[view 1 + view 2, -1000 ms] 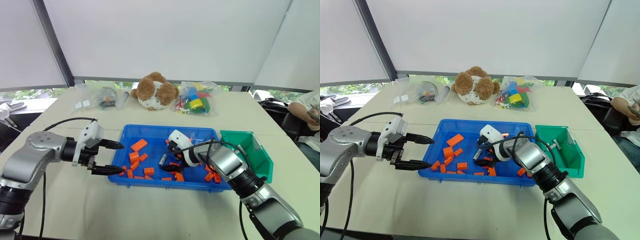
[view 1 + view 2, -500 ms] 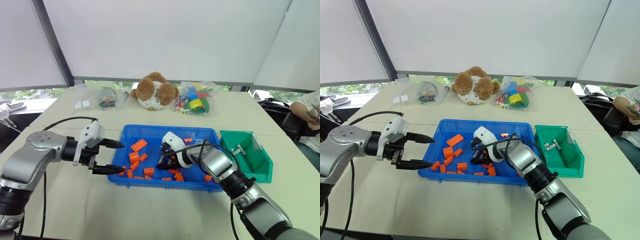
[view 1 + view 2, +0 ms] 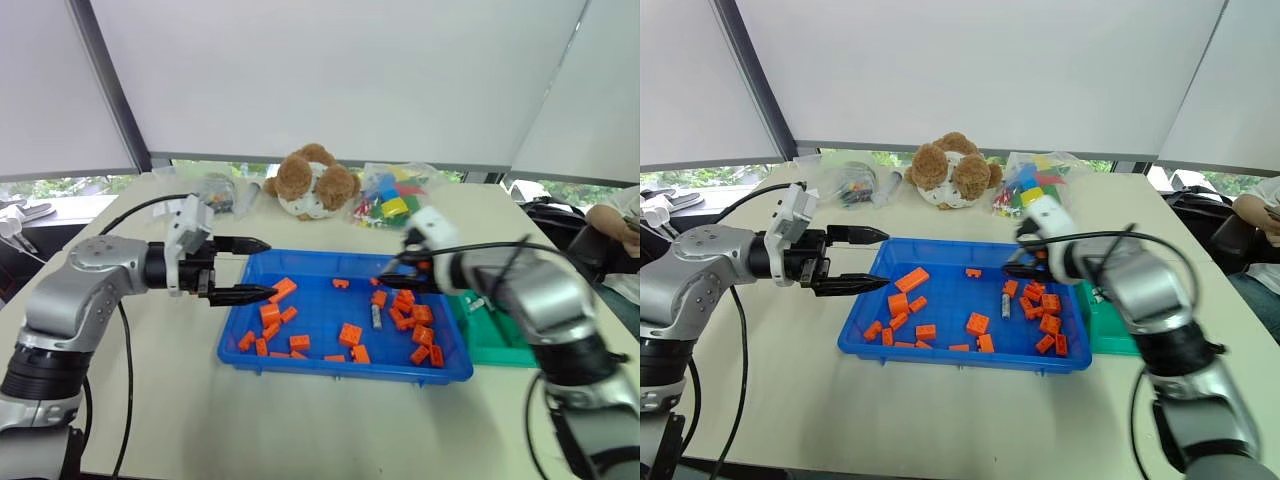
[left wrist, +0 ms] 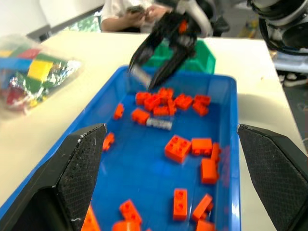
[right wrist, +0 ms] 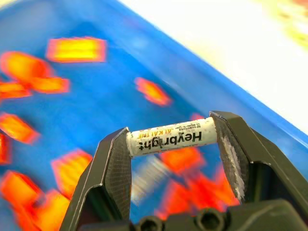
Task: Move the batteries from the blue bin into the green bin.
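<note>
The blue bin [image 3: 232, 345] lies in the middle of the table and holds several orange bricks [image 3: 350, 334]. One silver battery [image 3: 376, 317] lies among them, right of centre. My right gripper [image 3: 388, 277] hangs above the bin's right part and is shut on another battery [image 5: 171, 136], gripped end to end between its fingers. The green bin [image 3: 492, 336] stands against the blue bin's right side, partly hidden behind my right arm. My left gripper [image 3: 270, 267] is open and empty, and hovers level over the blue bin's far-left corner, pointing right.
A teddy bear [image 3: 312, 182] sits behind the blue bin, between a clear bag of coloured bricks [image 3: 392, 208] and another clear bag [image 3: 205, 194]. A person [image 3: 620, 215] sits at the table's far right edge. Bare tabletop lies in front of the bins.
My right gripper has shut on a battery in the blue bin, then lifted it up and to the right, towards the green bin. My left gripper has risen a little.
</note>
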Robot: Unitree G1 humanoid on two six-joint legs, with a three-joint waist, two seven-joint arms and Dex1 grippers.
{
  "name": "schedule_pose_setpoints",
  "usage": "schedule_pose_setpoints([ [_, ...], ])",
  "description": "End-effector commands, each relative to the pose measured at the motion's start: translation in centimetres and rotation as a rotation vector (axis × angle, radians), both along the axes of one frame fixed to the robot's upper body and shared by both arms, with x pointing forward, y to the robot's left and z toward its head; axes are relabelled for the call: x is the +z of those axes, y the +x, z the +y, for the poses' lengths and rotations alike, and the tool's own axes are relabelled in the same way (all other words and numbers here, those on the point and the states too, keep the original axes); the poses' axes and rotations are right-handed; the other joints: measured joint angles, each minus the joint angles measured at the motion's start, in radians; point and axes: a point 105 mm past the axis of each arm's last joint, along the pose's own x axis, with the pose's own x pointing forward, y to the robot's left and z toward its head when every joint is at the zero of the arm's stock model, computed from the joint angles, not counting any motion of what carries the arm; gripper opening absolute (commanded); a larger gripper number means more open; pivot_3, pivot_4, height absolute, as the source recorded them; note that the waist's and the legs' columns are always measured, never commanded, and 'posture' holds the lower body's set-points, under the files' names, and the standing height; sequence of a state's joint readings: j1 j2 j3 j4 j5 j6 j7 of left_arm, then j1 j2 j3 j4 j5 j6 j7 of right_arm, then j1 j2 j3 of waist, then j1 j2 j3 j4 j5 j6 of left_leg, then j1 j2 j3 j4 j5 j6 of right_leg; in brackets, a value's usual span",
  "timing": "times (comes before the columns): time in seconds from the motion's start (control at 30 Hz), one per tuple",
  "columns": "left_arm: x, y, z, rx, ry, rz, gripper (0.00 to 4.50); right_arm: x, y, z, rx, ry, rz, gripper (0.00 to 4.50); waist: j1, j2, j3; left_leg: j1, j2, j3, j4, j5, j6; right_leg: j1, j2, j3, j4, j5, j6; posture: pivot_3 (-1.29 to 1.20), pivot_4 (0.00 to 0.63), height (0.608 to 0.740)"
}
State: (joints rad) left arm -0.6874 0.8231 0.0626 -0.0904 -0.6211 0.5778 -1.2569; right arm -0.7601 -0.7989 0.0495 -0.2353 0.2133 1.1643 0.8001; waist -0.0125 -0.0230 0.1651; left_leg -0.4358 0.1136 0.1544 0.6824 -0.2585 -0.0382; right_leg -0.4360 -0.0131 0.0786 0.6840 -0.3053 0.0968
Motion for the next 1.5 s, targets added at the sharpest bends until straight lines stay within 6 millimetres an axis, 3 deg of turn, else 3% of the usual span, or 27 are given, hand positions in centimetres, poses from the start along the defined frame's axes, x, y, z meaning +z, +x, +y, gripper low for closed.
schedule_pose_setpoints([
  [0.03, 1.5, -0.5, -0.2, -0.027, -0.017, -0.049, 4.50, 2.0, -1.6, -2.9, -0.073, -0.001, -0.047, 2.16, -0.004, 0.000, 0.000, 0.000, 0.000, 0.000, 0.000, 0.000, 0.000, 0.000, 0.000, 0.000, 0.000, 0.000, 0.000, 0.00, 0.150, 0.727],
  [0.17, 1.8, -0.8, -0.3, -0.052, -0.030, -0.031, 4.50, 1.2, -2.8, -7.5, -0.198, -0.058, -0.007, 2.16, -0.004, 0.000, 0.000, 0.000, 0.000, -0.001, 0.000, -0.001, 0.001, 0.000, 0.000, 0.000, 0.000, 0.000, 0.000, 0.00, 0.150, 0.727],
  [0.37, 1.4, -0.9, -0.2, -0.057, -0.007, -0.020, 4.50, 0.0, -2.9, -9.3, -0.230, -0.076, 0.023, 2.16, -0.007, 0.000, 0.000, 0.001, 0.000, -0.001, 0.000, -0.001, 0.001, 0.000, 0.001, 0.000, 0.000, 0.000, 0.000, 0.00, 0.150, 0.727],
  [0.5, 1.3, -0.9, -0.2, -0.055, -0.010, -0.017, 4.50, -0.3, -2.6, -9.8, -0.227, -0.086, 0.027, 4.14, -0.004, 0.000, 0.000, 0.001, 0.000, -0.001, 0.000, -0.001, 0.001, 0.000, 0.000, 0.001, 0.000, 0.000, 0.000, 0.00, 0.150, 0.727],
  [0.53, 1.3, -1.0, -0.1, -0.054, -0.012, -0.016, 4.50, -0.3, -2.5, -9.9, -0.228, -0.092, 0.025, 4.44, -0.004, 0.000, 0.000, 0.001, 0.000, -0.001, 0.000, -0.001, 0.001, 0.000, 0.000, 0.001, 0.000, 0.000, 0.000, 0.00, 0.150, 0.727],
  [0.63, 1.1, -1.1, 0.0, -0.049, -0.014, -0.011, 4.50, 0.5, -2.4, -9.9, -0.210, -0.102, 0.007, 4.44, -0.003, 0.000, 0.000, 0.001, 0.000, 0.000, 0.000, -0.001, 0.001, 0.000, 0.000, 0.001, 0.000, 0.000, 0.000, 0.00, 0.150, 0.727],
  [0.73, 1.0, -1.2, 0.1, -0.043, -0.014, -0.008, 4.50, 1.7, -2.2, -8.4, -0.145, -0.069, -0.017, 4.44, -0.003, 0.000, 0.000, 0.001, 0.000, 0.000, 0.000, 0.000, 0.001, 0.000, 0.000, 0.001, 0.000, 0.000, 0.000, 0.00, 0.150, 0.727],
  [0.87, 0.9, -1.2, 0.2, -0.039, -0.014, -0.007, 4.50, 2.2, -2.2, -3.8, 0.059, 0.001, 0.002, 4.44, -0.008, 0.000, 0.000, 0.001, 0.000, -0.001, 0.000, 0.000, 0.001, 0.000, 0.001, 0.000, 0.000, 0.000, 0.000, 0.00, 0.150, 0.727],
  [1.0, 1.1, -1.2, 0.2, -0.042, -0.017, -0.011, 4.50, -0.4, -2.5, 1.2, 0.349, -0.029, 0.052, 4.44, -0.005, 0.000, 0.000, 0.001, 0.000, -0.001, 0.000, -0.001, 0.001, 0.000, 0.001, 0.000, 0.000, 0.000, 0.000, 0.00, 0.150, 0.727],
  [1.07, 1.0, -1.1, 0.3, -0.039, -0.012, -0.014, 4.50, -1.7, -2.5, 2.4, 0.452, -0.060, 0.060, 4.44, -0.001, 0.000, 0.000, 0.001, 0.000, -0.001, 0.000, -0.001, 0.002, 0.000, 0.001, 0.000, 0.000, 0.000, 0.000, 0.00, 0.150, 0.727],
  [1.2, 1.0, -1.2, 0.3, -0.037, -0.008, -0.017, 4.50, -3.8, -1.8, 3.6, 0.565, -0.112, 0.086, 4.44, 0.001, 0.000, 0.000, 0.001, 0.000, -0.001, 0.001, -0.001, 0.002, 0.002, 0.000, 0.000, 0.000, 0.000, 0.000, 0.00, 0.150, 0.727],
  [1.5, 0.9, -1.4, 0.6, -0.023, 0.006, -0.023, 4.50, -6.5, 0.2, 3.9, 0.618, -0.194, 0.136, 4.44, -0.004, 0.000, 0.000, 0.001, 0.000, -0.001, 0.001, 0.000, 0.000, 0.001, 0.001, 0.000, 0.000, 0.000, 0.000, 0.00, 0.150, 0.727],
])
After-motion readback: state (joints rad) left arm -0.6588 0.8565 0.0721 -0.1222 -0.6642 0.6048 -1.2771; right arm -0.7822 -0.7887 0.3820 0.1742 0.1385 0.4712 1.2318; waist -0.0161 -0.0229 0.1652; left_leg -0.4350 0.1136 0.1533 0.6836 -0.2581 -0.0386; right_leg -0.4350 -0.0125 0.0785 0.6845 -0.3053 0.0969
